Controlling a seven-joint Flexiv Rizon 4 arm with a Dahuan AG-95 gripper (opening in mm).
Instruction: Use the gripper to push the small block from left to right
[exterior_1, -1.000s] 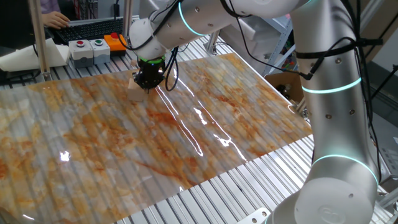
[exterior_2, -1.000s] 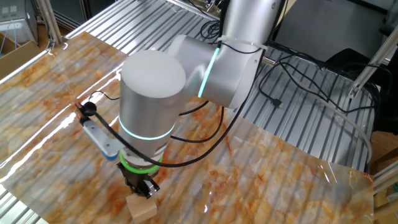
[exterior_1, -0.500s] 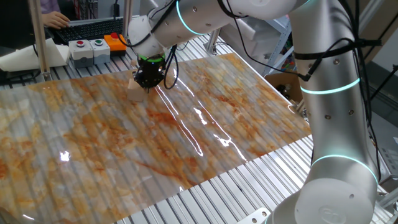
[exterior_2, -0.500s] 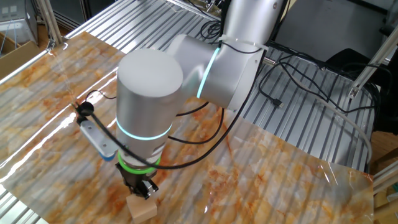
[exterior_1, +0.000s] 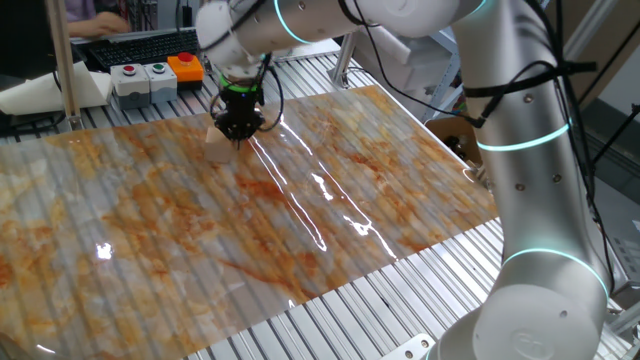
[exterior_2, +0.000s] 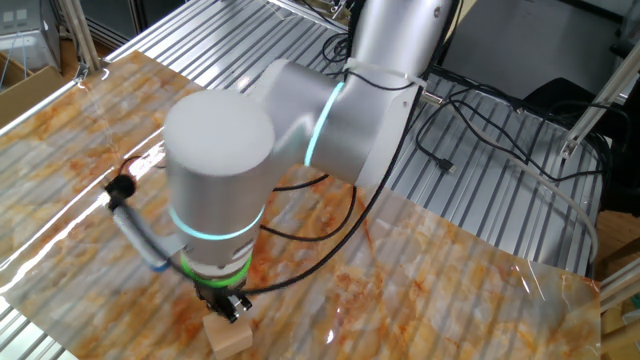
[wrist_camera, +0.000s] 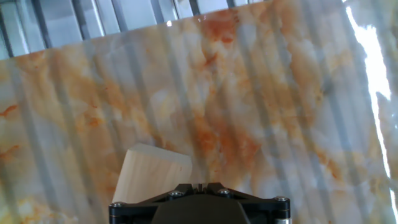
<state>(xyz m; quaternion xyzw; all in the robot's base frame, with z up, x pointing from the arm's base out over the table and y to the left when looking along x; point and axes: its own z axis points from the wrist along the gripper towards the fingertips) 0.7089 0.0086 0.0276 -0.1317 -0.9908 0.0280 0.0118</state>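
Note:
The small block (exterior_1: 214, 148) is a pale tan wooden cube lying on the marble-patterned sheet (exterior_1: 300, 230) near its far edge. My gripper (exterior_1: 238, 130), black with a green ring above it, stands upright with its tips right beside the block. In the other fixed view the gripper (exterior_2: 228, 306) sits just behind the block (exterior_2: 229, 336), touching or almost touching it. In the hand view the block (wrist_camera: 152, 175) lies at lower left, next to the gripper (wrist_camera: 194, 185), whose fingers are pressed together and hold nothing.
A grey button box (exterior_1: 138, 78) with a red and a green button, an orange device (exterior_1: 183, 66) and a keyboard stand behind the sheet's far edge. A metal post (exterior_1: 62, 60) rises at far left. A cardboard box (exterior_1: 460, 135) sits off the right edge.
The arm's wrist and upper links have swung to the left while the fingertips stay at the block. The block has not visibly moved.

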